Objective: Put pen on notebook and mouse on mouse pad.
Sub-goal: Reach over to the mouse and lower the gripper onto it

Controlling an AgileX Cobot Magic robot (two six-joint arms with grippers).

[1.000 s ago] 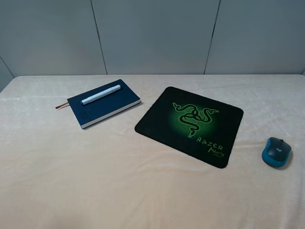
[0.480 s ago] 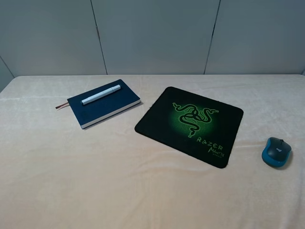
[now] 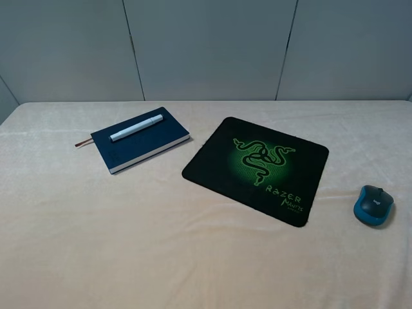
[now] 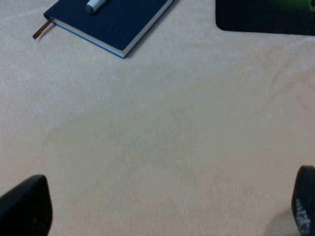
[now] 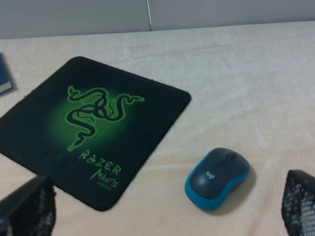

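The pen lies on the notebook. The mouse sits on the worktop, near the mouse pad but apart from it. The left gripper and the right gripper are both spread wide and hold nothing.

A grey panelled wall fills the upper third of the exterior high view. Thin dark seams split it, slanting down to the table's far edge. Below the wall, a table under a cream, fleecy cloth takes up the rest of the frame, its surface faintly creased. The light is soft and even, and shadows are weak. In the right wrist view the wall is a grey strip along the top.
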